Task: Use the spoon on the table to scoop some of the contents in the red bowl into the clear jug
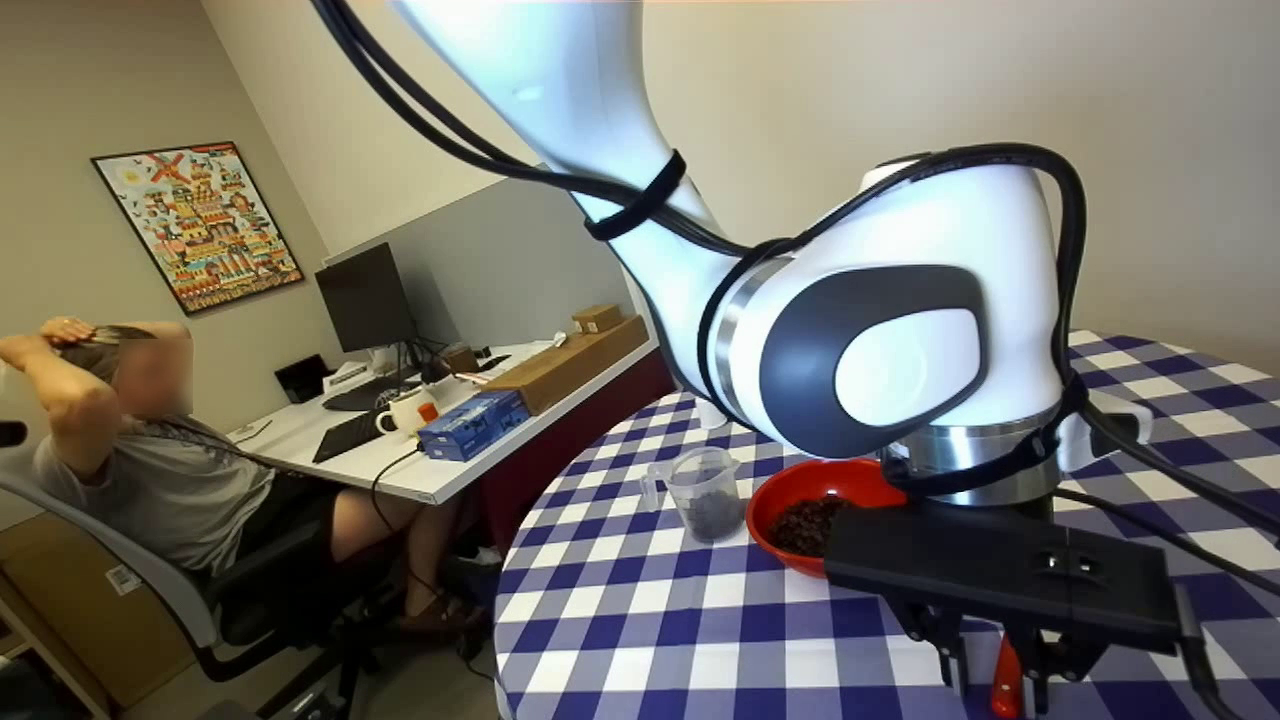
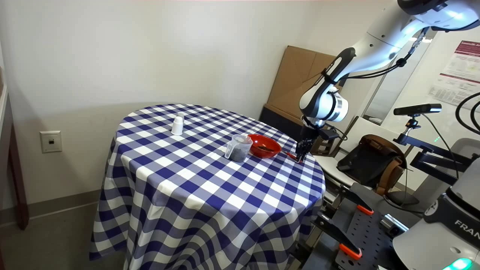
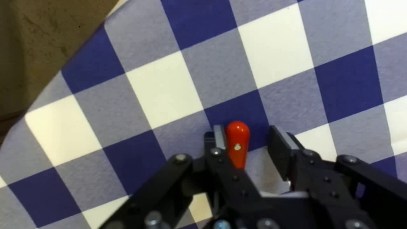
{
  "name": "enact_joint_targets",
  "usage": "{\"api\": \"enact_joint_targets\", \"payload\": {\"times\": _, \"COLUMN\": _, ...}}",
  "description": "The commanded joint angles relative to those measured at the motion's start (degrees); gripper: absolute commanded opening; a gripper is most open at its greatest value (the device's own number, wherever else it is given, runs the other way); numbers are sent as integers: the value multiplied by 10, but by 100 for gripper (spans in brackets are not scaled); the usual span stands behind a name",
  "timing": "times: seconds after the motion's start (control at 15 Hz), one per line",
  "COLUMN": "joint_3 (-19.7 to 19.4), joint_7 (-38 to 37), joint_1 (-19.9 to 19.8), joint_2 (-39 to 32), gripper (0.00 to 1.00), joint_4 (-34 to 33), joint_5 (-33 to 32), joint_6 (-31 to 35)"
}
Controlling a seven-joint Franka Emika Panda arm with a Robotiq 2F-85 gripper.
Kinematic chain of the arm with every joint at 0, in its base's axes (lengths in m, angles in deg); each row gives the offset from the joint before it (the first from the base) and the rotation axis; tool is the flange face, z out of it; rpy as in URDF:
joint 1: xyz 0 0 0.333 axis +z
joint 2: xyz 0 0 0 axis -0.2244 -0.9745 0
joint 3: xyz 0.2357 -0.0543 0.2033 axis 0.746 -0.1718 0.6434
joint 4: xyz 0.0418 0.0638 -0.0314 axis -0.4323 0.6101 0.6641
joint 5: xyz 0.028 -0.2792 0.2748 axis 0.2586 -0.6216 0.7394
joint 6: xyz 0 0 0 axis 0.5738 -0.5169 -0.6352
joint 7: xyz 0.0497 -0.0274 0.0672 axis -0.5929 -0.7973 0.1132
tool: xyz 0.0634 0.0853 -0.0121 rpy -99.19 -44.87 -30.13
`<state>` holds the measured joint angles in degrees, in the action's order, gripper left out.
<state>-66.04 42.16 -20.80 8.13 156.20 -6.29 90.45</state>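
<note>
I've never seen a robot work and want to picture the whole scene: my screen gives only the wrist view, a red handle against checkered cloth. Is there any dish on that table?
Observer: Yes, both exterior views show a red bowl on the table.
Visitor: What's in it?
Observer: In an exterior view, a heap of small dark pieces; what they are, I can't tell.
Visitor: Does anything stand near it?
Observer: A clear jug with a handle stands right beside it.
</note>
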Motion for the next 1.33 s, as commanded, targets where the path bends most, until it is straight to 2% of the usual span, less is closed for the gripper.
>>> {"api": "enact_joint_targets", "payload": {"times": 0.0, "joint_3": 12, "joint_7": -2, "joint_1": -17, "joint_2": 4, "gripper": 10, "joint_4": 10, "joint_5": -7, "joint_6": 19}}
{"api": "enact_joint_targets", "payload": {"times": 0.13, "joint_3": 16, "joint_7": -1, "joint_1": -21, "joint_2": 5, "gripper": 3, "joint_4": 9, "joint_5": -6, "joint_6": 18}}
{"api": "enact_joint_targets", "payload": {"times": 0.2, "joint_3": 18, "joint_7": 0, "joint_1": -23, "joint_2": 5, "gripper": 7, "joint_4": 9, "joint_5": -6, "joint_6": 17}}
{"api": "enact_joint_targets", "payload": {"times": 0.47, "joint_3": 44, "joint_7": 5, "joint_1": -40, "joint_2": 22, "gripper": 8, "joint_4": 10, "joint_5": 8, "joint_6": 3}}
{"api": "enact_joint_targets", "payload": {"times": 0.87, "joint_3": 144, "joint_7": 24, "joint_1": -82, "joint_2": 82, "gripper": 8, "joint_4": -17, "joint_5": 82, "joint_6": -46}}
{"api": "enact_joint_targets", "payload": {"times": 1.07, "joint_3": 157, "joint_7": 51, "joint_1": -70, "joint_2": 115, "gripper": 8, "joint_4": -41, "joint_5": 90, "joint_6": -105}}
{"api": "enact_joint_targets", "payload": {"times": 1.27, "joint_3": 142, "joint_7": 88, "joint_1": -39, "joint_2": 150, "gripper": 8, "joint_4": -54, "joint_5": 79, "joint_6": -195}}
